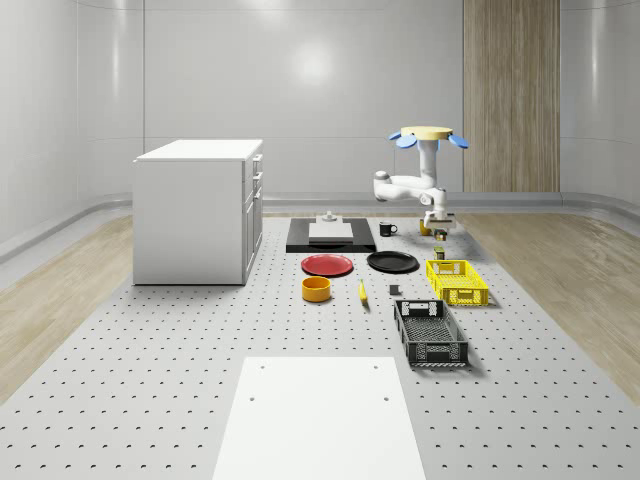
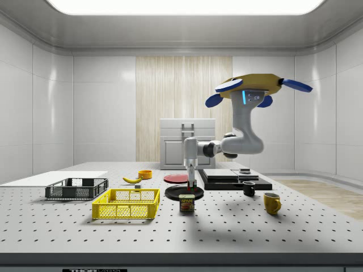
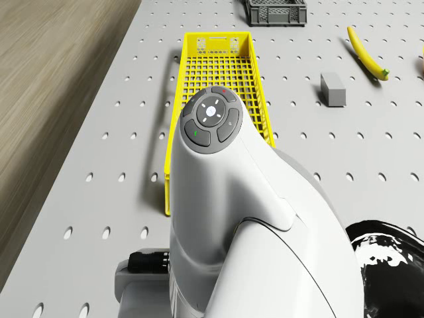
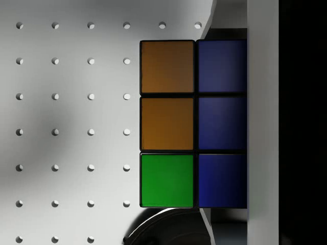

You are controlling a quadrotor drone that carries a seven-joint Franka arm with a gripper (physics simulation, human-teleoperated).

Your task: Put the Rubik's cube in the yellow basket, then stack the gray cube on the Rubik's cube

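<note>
Kid: What do you see from way up high?

Me: My drone (image 1: 434, 134) hovers in the air over the far part of the table. My arm bends down from it. My gripper (image 1: 438, 222) holds the Rubik's cube (image 1: 438, 238) up above the table. The yellow basket (image 1: 465, 297) is near, a bit closer to the camera. The gray cube (image 1: 394, 291) lies to the whole-scene view's left of the basket, near a banana (image 1: 363, 292).

Kid: And from the side?

Me: My gripper points straight down. I think that is so it could come at the cube from the top. The cube is beside the black plate (image 2: 182, 194). The basket is on the side view's left and nothing is in it, so the first job is not done yet.

Kid: What does the drone camera show?

Me: My own big white arm, up close. Past it is the yellow basket, with the gray cube off to one side. The gray cube waits there because it goes on last.

Kid: And your wrist camera?

Me: The Rubik's cube, very close! I see orange, green and blue squares. It looks like I have it between my fingers.

Kid: Are you holding it?

Me: Yes, my gripper is closed on it. The cube is up off the table.
</note>
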